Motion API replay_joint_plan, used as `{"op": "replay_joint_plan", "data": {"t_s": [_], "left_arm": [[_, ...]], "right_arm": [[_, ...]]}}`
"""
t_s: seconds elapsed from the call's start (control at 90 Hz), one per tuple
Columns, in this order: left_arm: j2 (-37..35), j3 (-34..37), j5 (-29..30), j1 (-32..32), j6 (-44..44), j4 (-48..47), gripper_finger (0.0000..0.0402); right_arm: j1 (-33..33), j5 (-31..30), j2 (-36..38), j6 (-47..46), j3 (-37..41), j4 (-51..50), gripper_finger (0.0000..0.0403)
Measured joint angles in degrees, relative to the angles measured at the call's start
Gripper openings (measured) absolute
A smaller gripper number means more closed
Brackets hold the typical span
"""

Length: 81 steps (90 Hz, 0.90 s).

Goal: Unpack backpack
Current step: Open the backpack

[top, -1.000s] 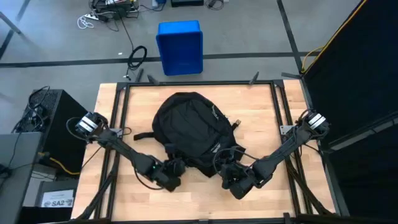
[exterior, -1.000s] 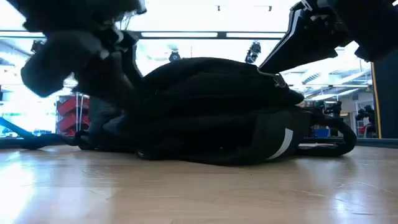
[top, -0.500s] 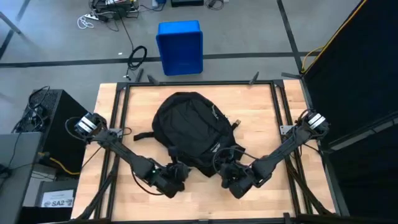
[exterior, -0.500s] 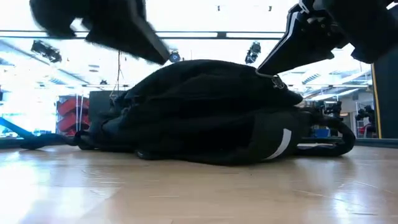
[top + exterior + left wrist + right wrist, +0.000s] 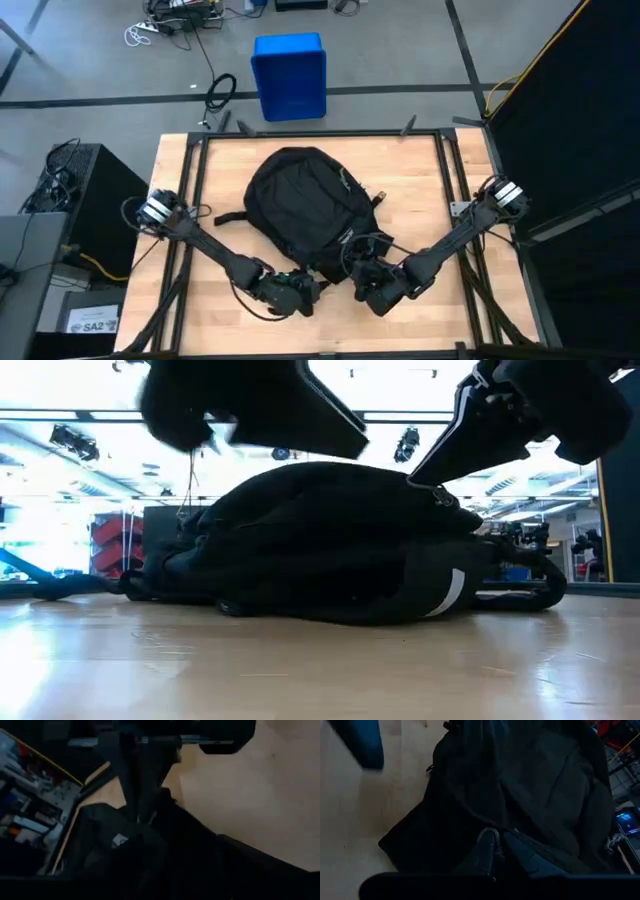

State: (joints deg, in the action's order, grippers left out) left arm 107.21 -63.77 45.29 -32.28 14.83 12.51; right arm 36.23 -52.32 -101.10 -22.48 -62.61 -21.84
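- Now, the large black soft fabric backpack [image 5: 305, 205] lies flat in the middle of the pale wooden table [image 5: 420, 190], its rounded end toward the far edge and its lower end toward me.
- My left gripper [image 5: 300, 292] has swung inward along the near edge over the last second; it was out by the bag's near-left corner, and it now sits just at the middle of the bag's lower end.
- From my left wrist view I see dark fabric folds and a strap right ahead, but I cannot tell how far that pincer is open, or whether it has hold of anything.
- My right gripper [image 5: 372, 285] has hardly moved; it stays low at the bag's near-right corner, close beside the left one.
- In the right wrist view a rounded dark tab or pull [image 5: 487, 845] lies on the fabric near my fingers; I cannot tell whether they have closed on it.
- The bag itself has not shifted, and in the low view it looks zipped and full.
- I judge that the unpacking has not begun: both arms are converging on one end, probably to find a zipper or steady the bag.
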Motion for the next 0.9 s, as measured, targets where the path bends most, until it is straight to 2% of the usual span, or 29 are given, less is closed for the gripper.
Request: {"op": "replay_joint_plan", "data": {"t_s": [0.378,0.556,0.778,0.9], "left_arm": [[1.9,-2.5,2.1,3.5,-1.9,-6.3,0.0218],[1.9,-2.5,-2.7,5.1,-4.8,-7.2,0.0218],[1.9,-2.5,-5.2,5.6,-10.5,-7.6,0.0218],[1.9,-2.5,-7.0,5.6,-10.6,-7.7,0.0218]], "right_arm": [[-0.1,0.4,0.0,0.1,0.0,0.6,0.0000],[-0.2,0.5,0.0,0.1,0.0,0.7,0.0000],[-0.3,0.5,0.0,0.1,0.0,0.7,0.0000],[-0.3,0.5,0.0,0.1,0.0,0.8,0.0000]]}}
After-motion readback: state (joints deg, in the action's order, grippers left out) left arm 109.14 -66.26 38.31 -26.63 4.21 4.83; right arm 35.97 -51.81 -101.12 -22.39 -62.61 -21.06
